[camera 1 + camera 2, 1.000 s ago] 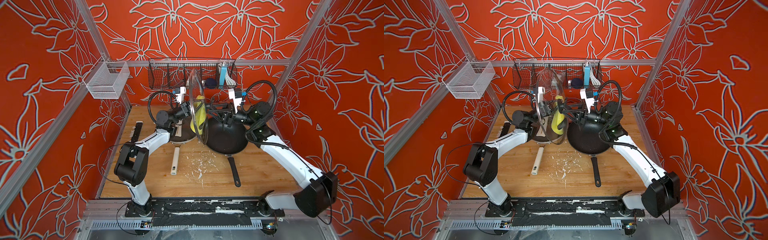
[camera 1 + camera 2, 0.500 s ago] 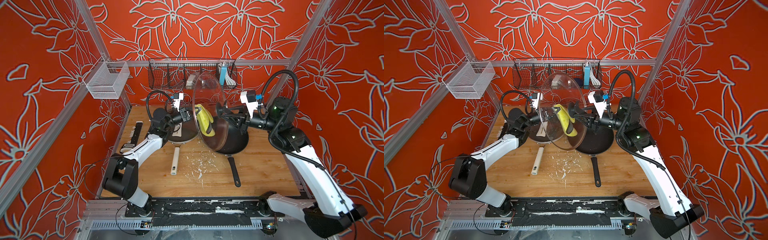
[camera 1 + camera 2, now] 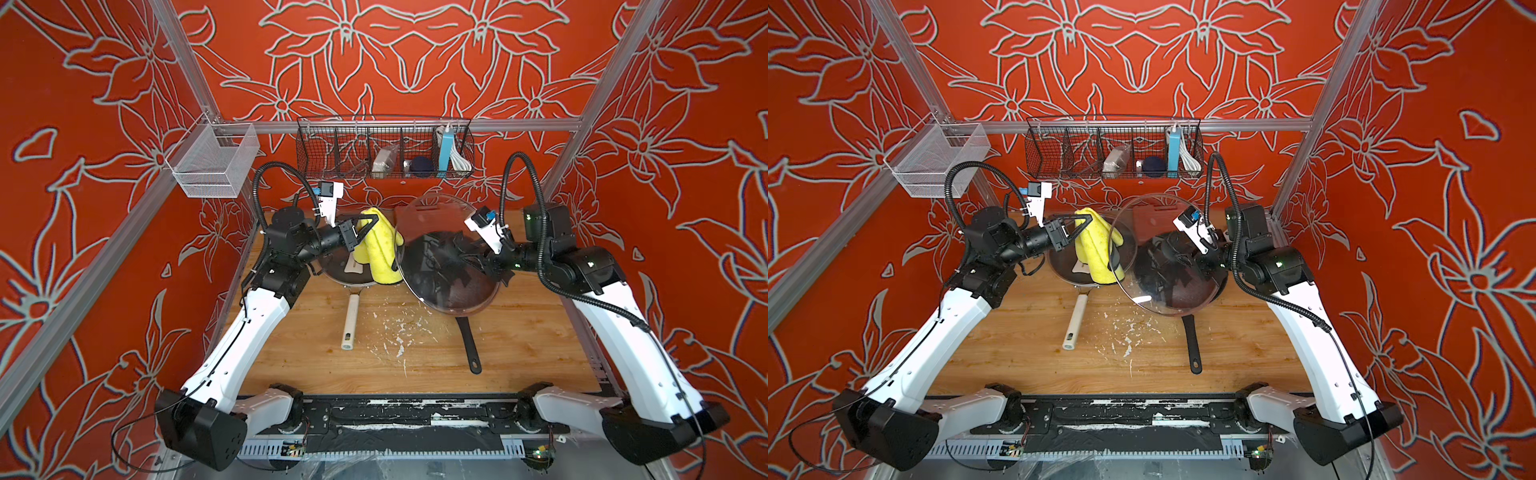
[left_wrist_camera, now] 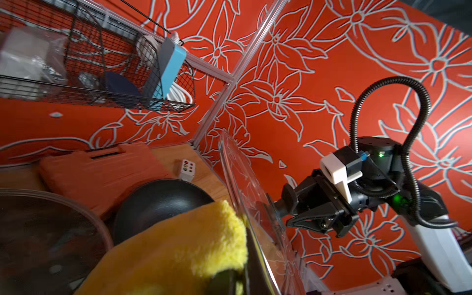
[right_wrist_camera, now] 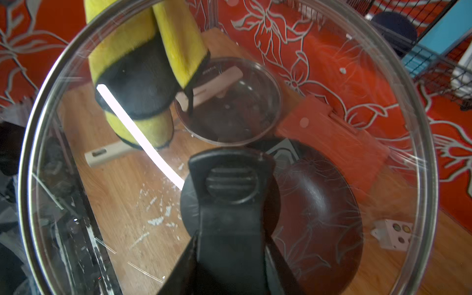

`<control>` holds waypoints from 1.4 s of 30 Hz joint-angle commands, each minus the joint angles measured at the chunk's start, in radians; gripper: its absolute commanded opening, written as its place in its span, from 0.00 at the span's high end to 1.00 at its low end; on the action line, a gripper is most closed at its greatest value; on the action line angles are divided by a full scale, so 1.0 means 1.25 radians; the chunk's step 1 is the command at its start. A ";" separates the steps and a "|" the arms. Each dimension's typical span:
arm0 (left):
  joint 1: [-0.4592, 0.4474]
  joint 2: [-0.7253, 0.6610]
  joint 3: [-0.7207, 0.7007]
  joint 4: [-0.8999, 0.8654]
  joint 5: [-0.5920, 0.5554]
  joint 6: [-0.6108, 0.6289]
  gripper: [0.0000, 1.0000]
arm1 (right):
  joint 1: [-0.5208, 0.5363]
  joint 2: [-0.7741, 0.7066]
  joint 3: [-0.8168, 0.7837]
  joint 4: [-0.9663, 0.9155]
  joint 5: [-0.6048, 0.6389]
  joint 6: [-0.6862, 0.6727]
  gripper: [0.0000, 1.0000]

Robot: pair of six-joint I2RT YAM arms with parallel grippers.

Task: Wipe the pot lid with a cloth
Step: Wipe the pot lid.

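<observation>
Left jaws pinch the cloth (image 3: pixel 376 249) just beside the tilted pot lid (image 3: pixel 419 266) — right jaws clamp its knob (image 5: pixel 231 184). Its underside faces the cloth.

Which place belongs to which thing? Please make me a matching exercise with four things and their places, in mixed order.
1 cloth
2 pot lid
3 black-handled pan
4 blue box

A in the wire basket
B held by the right tool
C lying on the table
D held by the left tool

Pairs: 1-D, 2-B, 3-C, 4-A
</observation>
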 commanded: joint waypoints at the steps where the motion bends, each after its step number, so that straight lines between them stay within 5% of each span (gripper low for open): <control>1: 0.004 -0.012 0.063 -0.203 -0.014 0.134 1.00 | 0.000 -0.065 -0.012 0.024 0.013 -0.156 1.00; 15: -0.002 0.022 0.143 -0.231 0.151 0.104 1.00 | 0.033 -0.051 -0.072 0.015 -0.039 -0.219 1.00; 34: -0.126 0.235 0.303 -0.474 0.130 0.258 1.00 | 0.162 0.024 -0.125 0.043 0.015 -0.240 1.00; 42: -0.159 0.331 0.323 -0.435 0.161 0.237 1.00 | 0.191 0.018 -0.147 0.083 -0.009 -0.235 1.00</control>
